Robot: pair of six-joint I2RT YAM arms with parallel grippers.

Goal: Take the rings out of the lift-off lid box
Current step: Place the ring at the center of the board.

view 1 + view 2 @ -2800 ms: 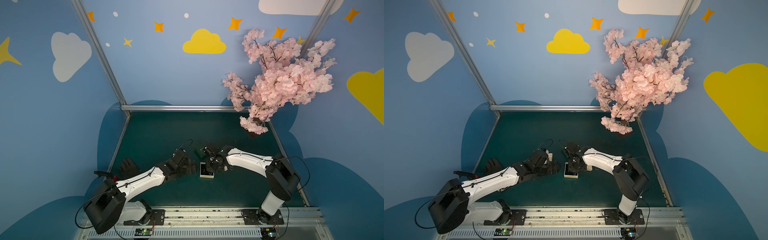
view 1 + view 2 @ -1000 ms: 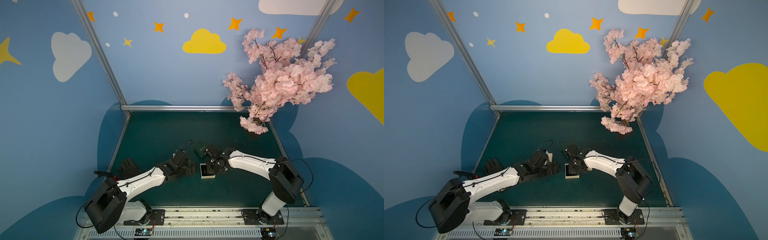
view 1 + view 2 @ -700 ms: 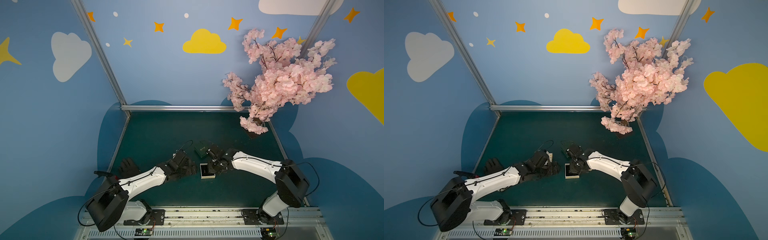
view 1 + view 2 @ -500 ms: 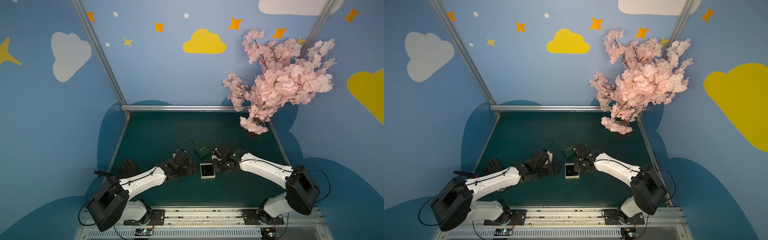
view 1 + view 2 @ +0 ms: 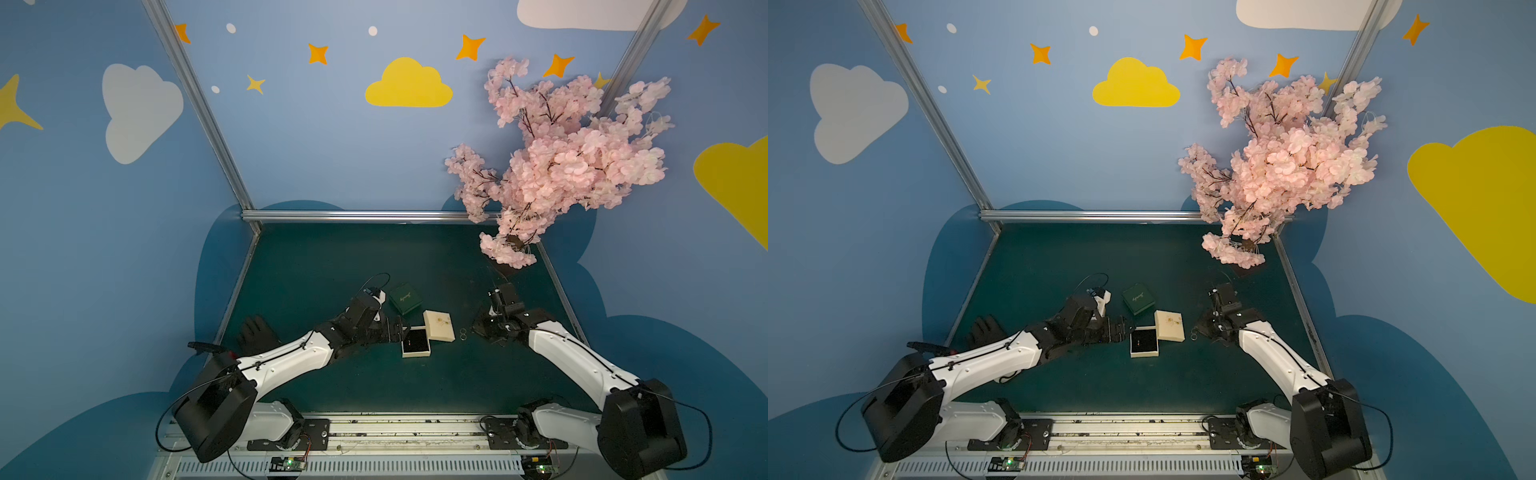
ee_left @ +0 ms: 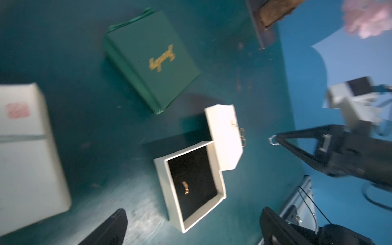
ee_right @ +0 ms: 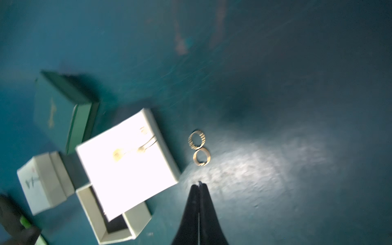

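Top views, both: show the lift-off lid box [image 5: 416, 354] open near the middle of the dark green bench [image 5: 332, 257], its cream lid [image 5: 439, 326] resting askew on one far corner of the base. Place a closed green box [image 5: 405, 298] just behind the lid, and a pair of rings [image 5: 463, 333] on the bench just beside the lid, outside the box. Put the left gripper [image 5: 398, 331] at the base's edge on the left arm's side, jaws spread wide, and the right gripper [image 5: 477, 329] low near the pair, on the side away from the lid; cannot tell from up here what its jaws hold. Left wrist view: catches a boxed ring [image 6: 185, 187] lying on the black lining of the base, and the right gripper's jaws pinched shut on a studded ring [image 6: 273, 141] at their very tip, apart from the lid; takes in a blurred white box [image 6: 25, 148] as well. Right wrist view: looks along the shut jaws at a ribbed ring [image 7: 197, 139] and a plain ring [image 7: 201, 157], touching each other on the bench, just beside the lid.
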